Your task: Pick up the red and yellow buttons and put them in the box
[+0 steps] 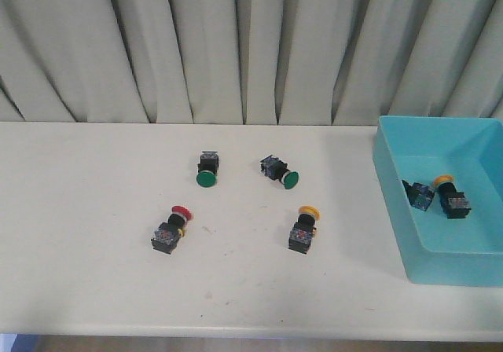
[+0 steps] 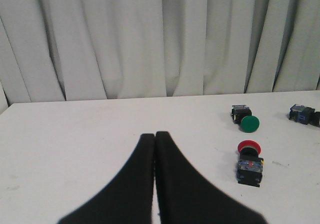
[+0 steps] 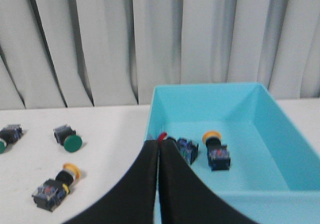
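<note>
- Spreading across all three views is a white table (image 1: 94, 234), faintly scuffed and speckled, backed by a pale pleated curtain (image 1: 236, 45).
- Left gripper (image 2: 155, 135): its two black fingers are pressed together with nothing between them. A red button (image 2: 249, 160) lies on the table ahead of the fingertips and off to one side, well apart from them. Beyond it lies a green button (image 2: 246, 120).
- A second green button (image 2: 305, 115) is cut off at the frame edge in the left wrist view.
- Right gripper (image 3: 158, 143): fingers likewise clenched on nothing. The fingertips sit against the left wall of the turquoise box (image 3: 280, 114) in the picture; real contact cannot be judged.
- Inside the box, just past those fingertips, lie a yellow button in the box (image 3: 216, 150) and another switch (image 3: 186, 149), partly hidden by the fingers; a sliver of red shows at the tips.
- A loose yellow button (image 3: 56, 185) lies on the table, well to the side of the right fingers.
- Neither arm appears in the front view.
</note>
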Controlling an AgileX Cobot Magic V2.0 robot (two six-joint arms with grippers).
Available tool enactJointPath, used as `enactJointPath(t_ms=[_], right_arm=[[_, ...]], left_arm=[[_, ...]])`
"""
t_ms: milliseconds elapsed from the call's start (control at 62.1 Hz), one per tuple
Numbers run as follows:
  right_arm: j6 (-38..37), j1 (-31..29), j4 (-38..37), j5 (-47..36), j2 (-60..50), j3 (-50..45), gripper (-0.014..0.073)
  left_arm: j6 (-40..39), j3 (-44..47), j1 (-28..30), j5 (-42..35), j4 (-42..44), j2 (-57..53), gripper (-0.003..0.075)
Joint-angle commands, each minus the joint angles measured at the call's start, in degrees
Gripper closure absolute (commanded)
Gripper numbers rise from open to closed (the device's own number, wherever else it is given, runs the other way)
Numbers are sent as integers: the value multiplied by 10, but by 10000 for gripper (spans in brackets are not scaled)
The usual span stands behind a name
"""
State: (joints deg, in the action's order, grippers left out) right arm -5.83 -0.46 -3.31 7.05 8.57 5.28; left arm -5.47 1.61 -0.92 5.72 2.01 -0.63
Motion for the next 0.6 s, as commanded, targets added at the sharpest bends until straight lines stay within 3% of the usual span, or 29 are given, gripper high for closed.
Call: enactJointPath(t_ms=[0,242,580], right_arm=[[-7,1,-7,-43,-34,-19,596],[-9,1,-7,-59,-92,-73,596],[4,0,-23,-58,-97,-74,596]], left_arm=[[-5,27,-1,-43,-4,-8,728],[-5,27,-1,-43,-4,-8,728],[-5,27,-1,-43,-4,-8,728]])
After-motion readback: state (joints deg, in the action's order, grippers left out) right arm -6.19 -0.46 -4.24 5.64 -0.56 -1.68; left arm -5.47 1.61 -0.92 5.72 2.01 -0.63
